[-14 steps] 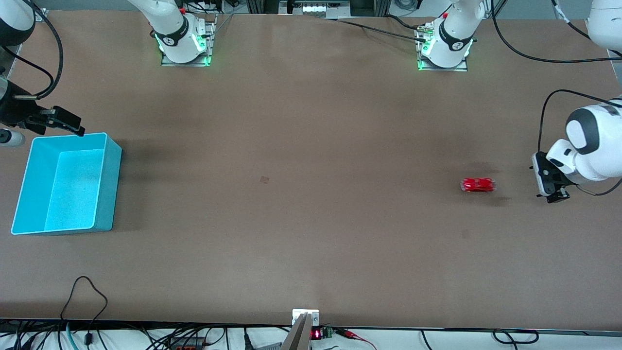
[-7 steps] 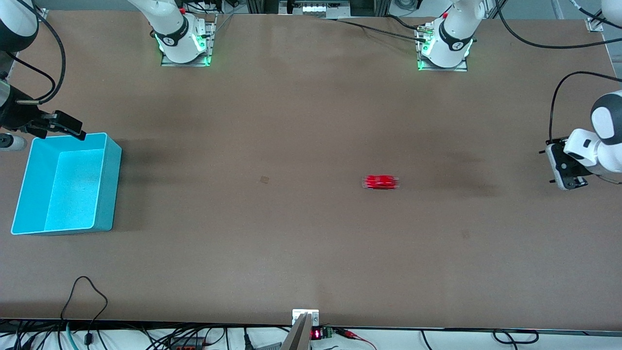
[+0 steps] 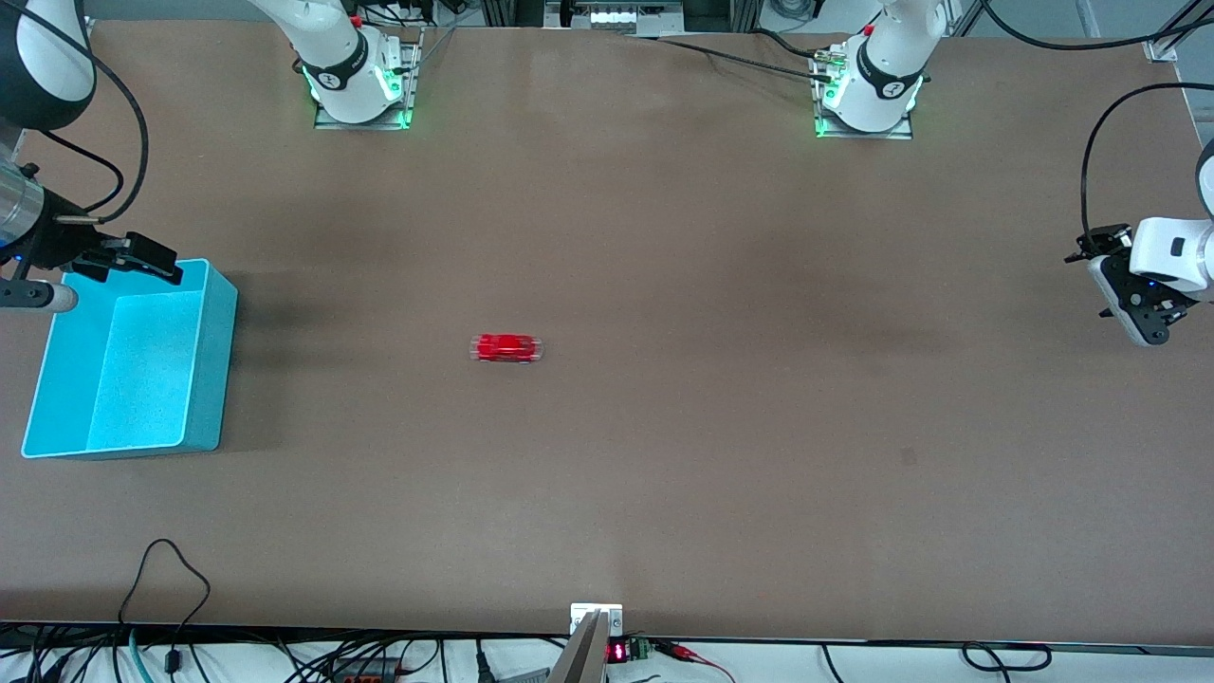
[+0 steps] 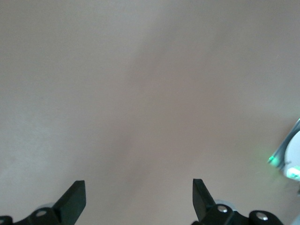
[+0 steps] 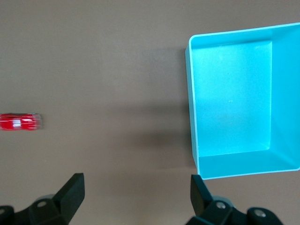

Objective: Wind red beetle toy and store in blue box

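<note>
The red beetle toy [image 3: 507,348] is on the bare table near the middle, blurred along its length; it also shows in the right wrist view [image 5: 18,122]. The blue box [image 3: 213,370] stands at the right arm's end of the table, with nothing inside; it shows in the right wrist view [image 5: 243,165] too. My right gripper [image 3: 156,261] hangs open and empty over the box's rim on the robots' side [image 5: 136,180]. My left gripper [image 3: 1133,304] is open and empty, up in the air at the left arm's end of the table, over bare tabletop [image 4: 137,185].
Both arm bases [image 3: 360,90] [image 3: 868,95] glow green along the robots' edge of the table. Cables [image 3: 171,569] and a small device [image 3: 596,621] lie at the edge nearest the front camera. A green-lit base shows in the left wrist view [image 4: 288,164].
The red toy has run along the table from near the left gripper toward the blue box. The left gripper has pulled up and away. The right gripper has shifted slightly over the box rim.
</note>
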You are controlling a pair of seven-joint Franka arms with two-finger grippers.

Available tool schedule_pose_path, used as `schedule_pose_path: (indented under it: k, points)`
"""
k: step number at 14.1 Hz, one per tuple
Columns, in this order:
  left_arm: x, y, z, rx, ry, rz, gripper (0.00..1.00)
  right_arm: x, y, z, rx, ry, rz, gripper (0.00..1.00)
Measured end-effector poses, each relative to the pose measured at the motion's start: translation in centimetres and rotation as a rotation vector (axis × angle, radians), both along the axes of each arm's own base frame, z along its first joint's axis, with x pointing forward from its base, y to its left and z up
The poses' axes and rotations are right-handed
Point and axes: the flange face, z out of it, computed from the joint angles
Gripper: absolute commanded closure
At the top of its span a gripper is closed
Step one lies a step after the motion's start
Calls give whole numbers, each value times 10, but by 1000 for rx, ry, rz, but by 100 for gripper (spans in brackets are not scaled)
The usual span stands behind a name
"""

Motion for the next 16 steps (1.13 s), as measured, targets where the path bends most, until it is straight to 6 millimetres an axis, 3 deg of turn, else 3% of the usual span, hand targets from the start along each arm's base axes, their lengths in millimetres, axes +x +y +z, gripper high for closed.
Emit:
schedule_pose_path:
  k: [3, 10, 16]
  points:
    - [-2, -40, 23, 35, 37, 81, 0, 7, 9, -11, -3, -2, 15, 0]
    - [6, -108, 74, 118, 71, 238, 0, 13, 12, -26, -6, 16, 21, 0]
    - [13, -156, 106, 184, 26, 394, 0, 14, 33, -24, -6, 7, 57, 0]
